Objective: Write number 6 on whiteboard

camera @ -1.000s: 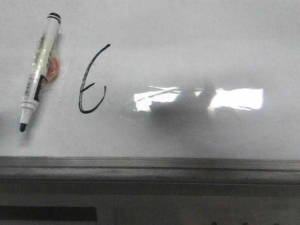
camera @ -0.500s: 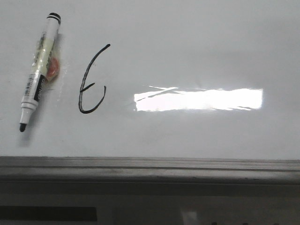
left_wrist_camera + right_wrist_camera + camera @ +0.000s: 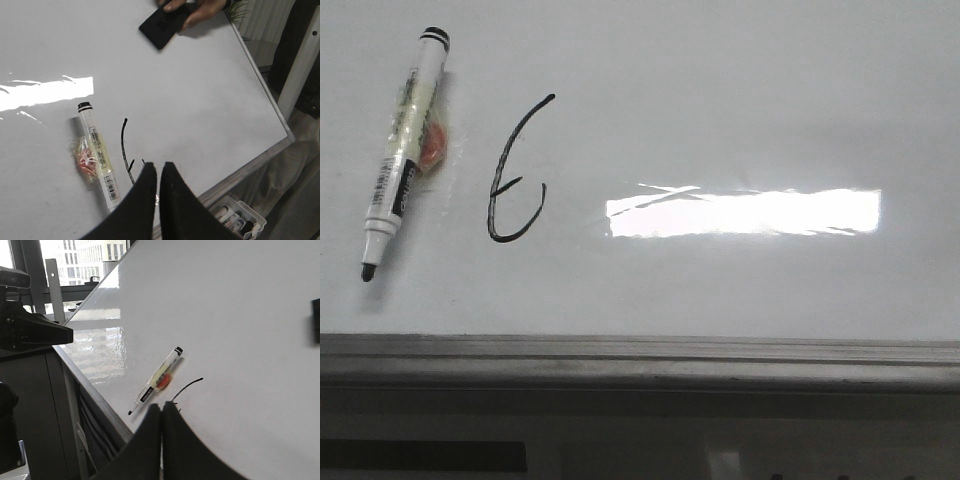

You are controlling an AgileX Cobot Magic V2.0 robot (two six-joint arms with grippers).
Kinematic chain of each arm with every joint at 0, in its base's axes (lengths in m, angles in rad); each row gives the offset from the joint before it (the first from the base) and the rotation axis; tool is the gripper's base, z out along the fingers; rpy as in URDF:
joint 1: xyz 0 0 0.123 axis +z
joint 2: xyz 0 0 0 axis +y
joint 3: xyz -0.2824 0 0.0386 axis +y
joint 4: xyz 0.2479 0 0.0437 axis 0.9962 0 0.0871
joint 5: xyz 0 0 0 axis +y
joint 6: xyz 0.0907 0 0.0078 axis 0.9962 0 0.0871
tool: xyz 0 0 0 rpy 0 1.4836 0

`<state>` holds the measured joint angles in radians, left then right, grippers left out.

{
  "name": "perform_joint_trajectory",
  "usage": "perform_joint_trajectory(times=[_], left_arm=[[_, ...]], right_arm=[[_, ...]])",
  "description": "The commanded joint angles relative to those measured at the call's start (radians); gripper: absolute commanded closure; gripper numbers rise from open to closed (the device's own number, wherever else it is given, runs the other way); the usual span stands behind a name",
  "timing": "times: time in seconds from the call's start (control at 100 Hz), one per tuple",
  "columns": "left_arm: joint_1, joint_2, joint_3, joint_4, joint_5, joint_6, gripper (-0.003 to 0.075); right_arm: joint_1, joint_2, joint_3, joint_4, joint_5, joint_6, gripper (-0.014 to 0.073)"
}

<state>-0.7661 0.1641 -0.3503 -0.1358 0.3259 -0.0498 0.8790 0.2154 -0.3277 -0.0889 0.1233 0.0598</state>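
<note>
Number: the thin black hand-drawn number 6 [image 3: 512,172] sits at about 9 o'clock in the front view, on the big shiny white whiteboard with a grey metal edge [image 3: 720,110]. It leans over and has a small loop at its foot.
How far along: we think the writing is done. The 6 is on the board and nothing is drawing.
Pen: the white marker with a black tip and no cap [image 3: 402,150] lies flat on the board just beside the 6, on its 9 o'clock side, not touching it. A small clear bag with red bits [image 3: 433,148] lies against the pen.
Left gripper [image 3: 159,172]: pinched together, holding nothing.
Right gripper [image 3: 162,412]: pinched together too, holding nothing.
Hand: in the left wrist view, a person's hand [image 3: 197,10] holds a flat black block [image 3: 162,26] at the far edge of the board.
Room: from the 6 toward 3 o'clock the board is bare, with only a bright patch of light.
Edge: the grey frame [image 3: 640,355] runs along 6 o'clock, near the foot of the 6.
</note>
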Motion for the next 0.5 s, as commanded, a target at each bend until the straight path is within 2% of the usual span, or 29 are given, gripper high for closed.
perform_joint_trajectory(times=[0.0,0.09,0.18,0.3,0.49], left_arm=[[0.003,0.012,-0.027,-0.006,-0.069,-0.002,0.0741],[0.018,0.012,-0.024,0.042,-0.063,-0.002,0.0741],[0.077,0.012,-0.003,0.136,-0.065,-0.002,0.0741],[0.215,0.012,0.05,0.136,-0.079,-0.002,0.0741],[0.486,-0.024,0.14,0.136,-0.121,-0.002,0.0741]], right_arm=[[-0.006,0.005,-0.027,-0.015,-0.082,-0.009,0.0659],[-0.006,0.005,-0.027,-0.015,-0.082,-0.009,0.0659],[-0.006,0.005,-0.027,-0.015,-0.082,-0.009,0.0659],[-0.006,0.005,-0.027,-0.015,-0.082,-0.009,0.0659],[-0.006,0.005,-0.027,-0.015,-0.082,-0.009,0.0659]])
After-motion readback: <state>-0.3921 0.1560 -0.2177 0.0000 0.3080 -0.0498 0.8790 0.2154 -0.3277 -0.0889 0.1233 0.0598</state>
